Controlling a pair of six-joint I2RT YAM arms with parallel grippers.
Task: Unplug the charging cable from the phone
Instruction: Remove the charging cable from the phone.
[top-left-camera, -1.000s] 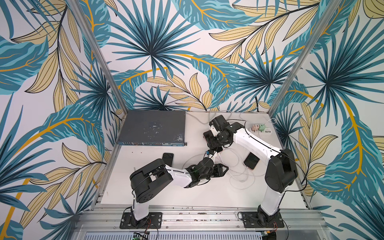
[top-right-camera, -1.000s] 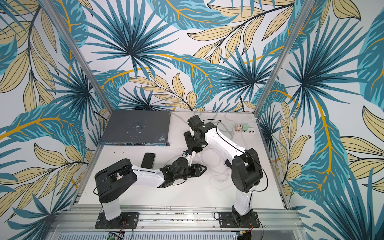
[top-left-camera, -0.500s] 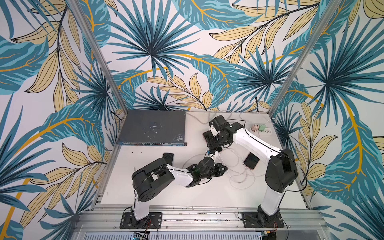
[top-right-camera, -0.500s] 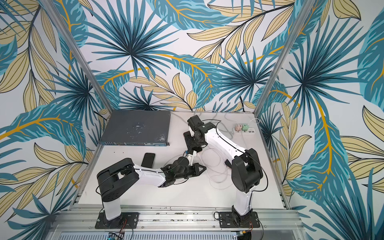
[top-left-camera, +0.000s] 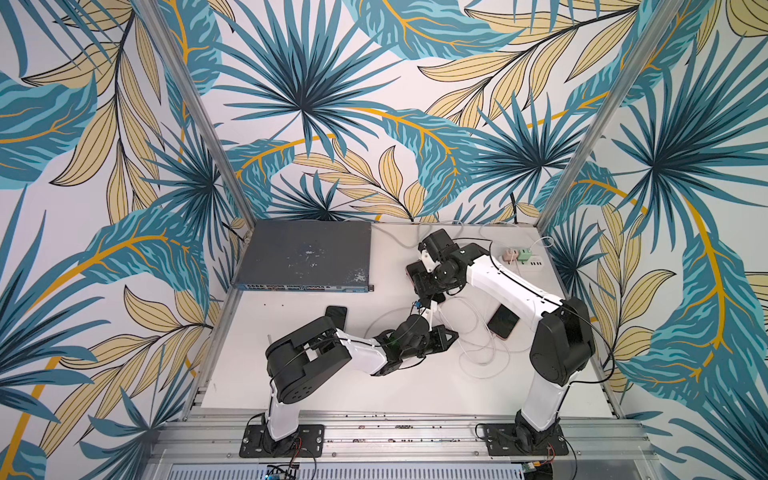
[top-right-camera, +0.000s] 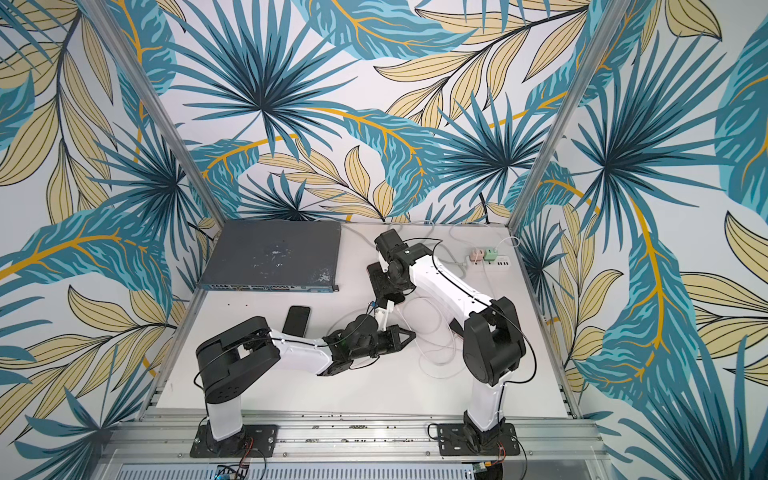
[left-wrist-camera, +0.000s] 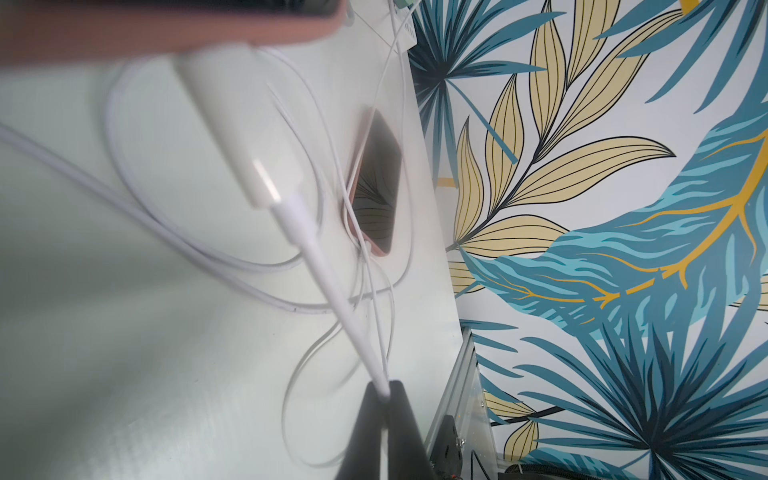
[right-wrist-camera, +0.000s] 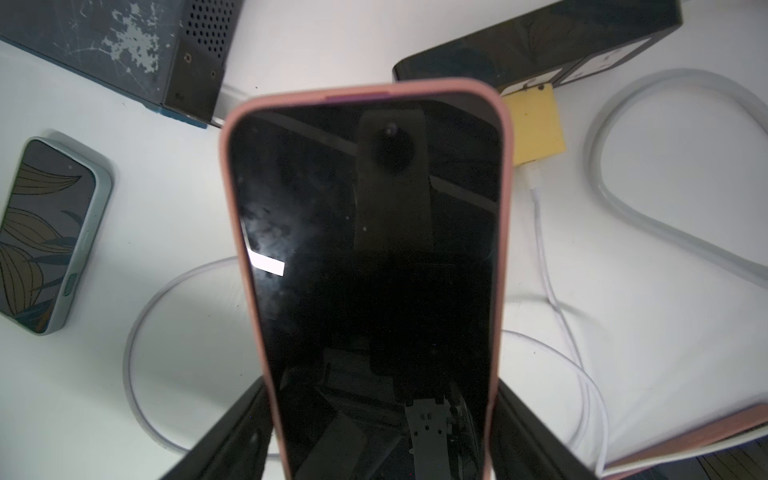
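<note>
Our left gripper (left-wrist-camera: 384, 399) pinches the thin white charging cable (left-wrist-camera: 314, 255), our right gripper (right-wrist-camera: 382, 419) clamps the pink-cased phone (right-wrist-camera: 365, 249); next: a straight pull.

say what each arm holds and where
The right gripper holds the pink-cased phone by its long edges; the left gripper pinches the charging cable behind its plug.
</note>
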